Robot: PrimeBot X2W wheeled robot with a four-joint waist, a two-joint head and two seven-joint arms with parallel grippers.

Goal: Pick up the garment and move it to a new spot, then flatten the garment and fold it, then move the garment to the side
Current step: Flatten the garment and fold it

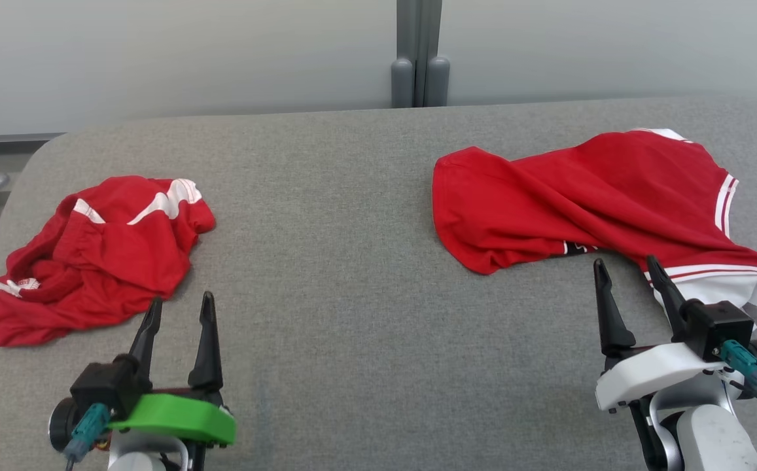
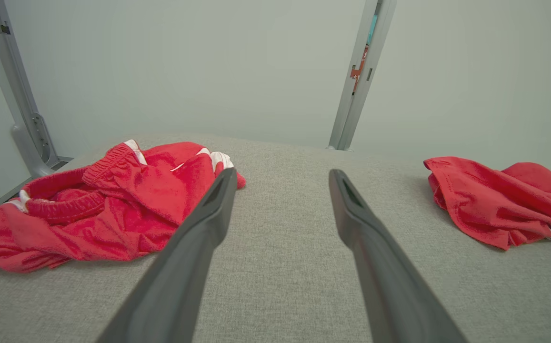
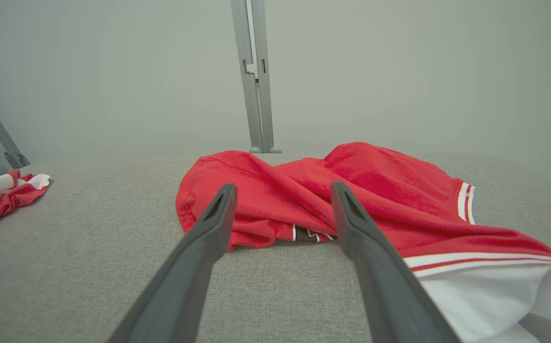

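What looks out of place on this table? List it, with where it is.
Both garments lie crumpled, not flat: the red shorts bunched at the table's left, the red shirt twisted at the right, its white part trailing toward the front. Nothing looks spilled or damaged.

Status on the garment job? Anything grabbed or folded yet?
Done: nothing. The red shirt lies rumpled on the grey table, the red shorts crumpled to its left. In hand: nothing; left pincer and right pincer are open and empty, the right one pointing at the shirt's near edge. Left: pick up, move, flatten, fold, set aside.
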